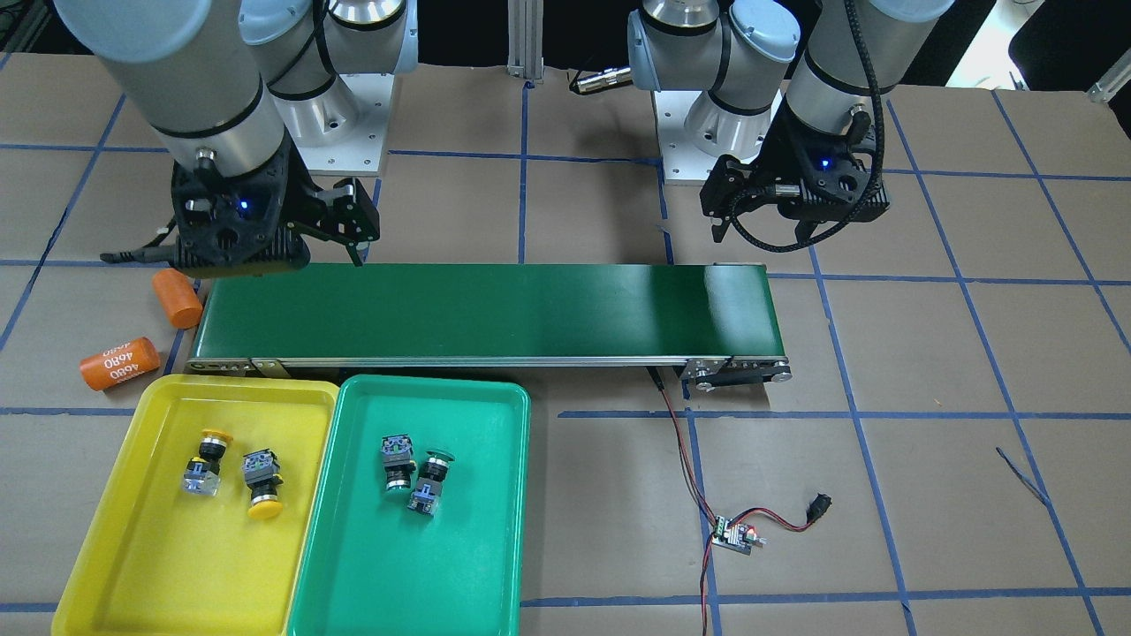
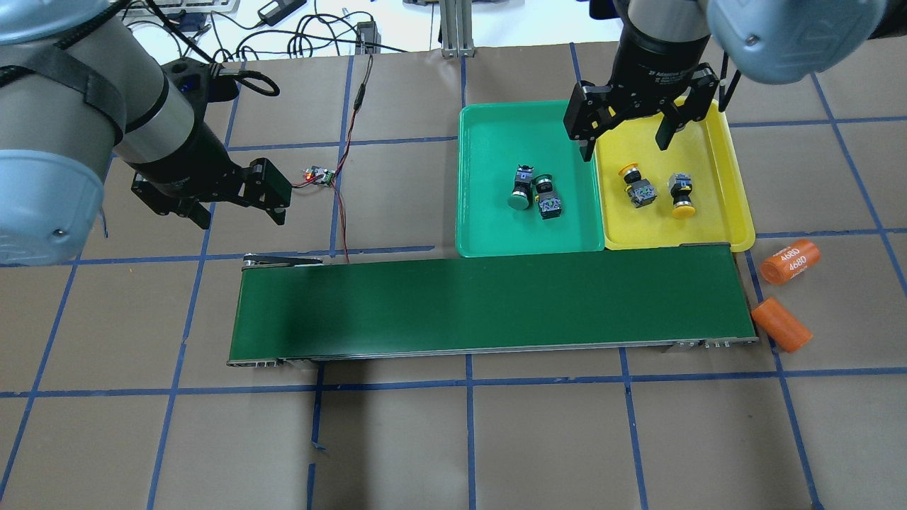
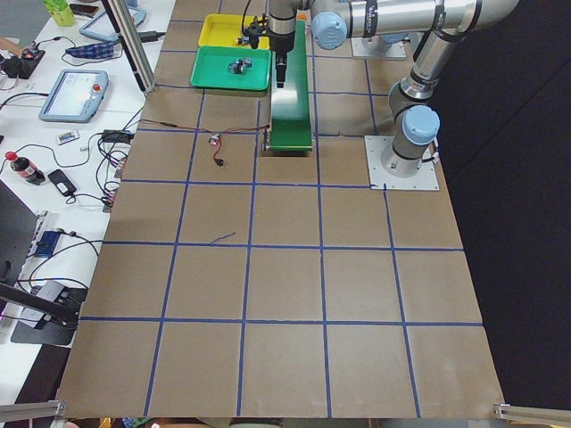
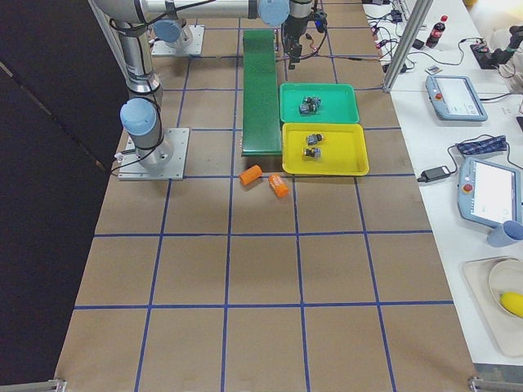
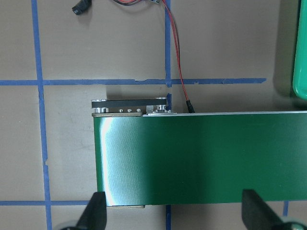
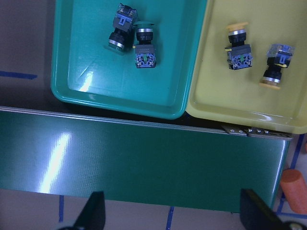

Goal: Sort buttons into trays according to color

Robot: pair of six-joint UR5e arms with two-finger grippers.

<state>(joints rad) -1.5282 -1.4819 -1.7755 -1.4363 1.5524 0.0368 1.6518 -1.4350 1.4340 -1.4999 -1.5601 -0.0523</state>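
Sort looks finished from here. Both yellow-capped push-button switches [image 2: 633, 185] [image 2: 682, 195] lie in the bright yellow plastic tray [image 2: 744, 219]. Both green-capped push-button switches [image 2: 522, 190] [image 2: 547, 197] lie in the teal-green plastic tray [image 2: 460, 212], touching or nearly so. I see none on the long dark-green conveyor belt [image 2: 496, 304] or on the table.

Right gripper [image 2: 625, 142] hangs above the belt, beside the two trays, jaws spread wide, nothing in them. In its wrist view all four buttons sit ahead of the fingertips, beyond the belt. Left gripper [image 2: 241, 212] is wide open too and empty. It sits over the belt's other end, well apart from both trays.

All four buttons lie on their sides, long axes roughly along the trays' long side, caps pointing opposite ways within each pair.

If anything needed re-seating, I'd say the right arm is the one to do it, being far nearer. The two orange cylinders [image 2: 790, 262] [image 2: 779, 324] off the belt's end aren't part of this.
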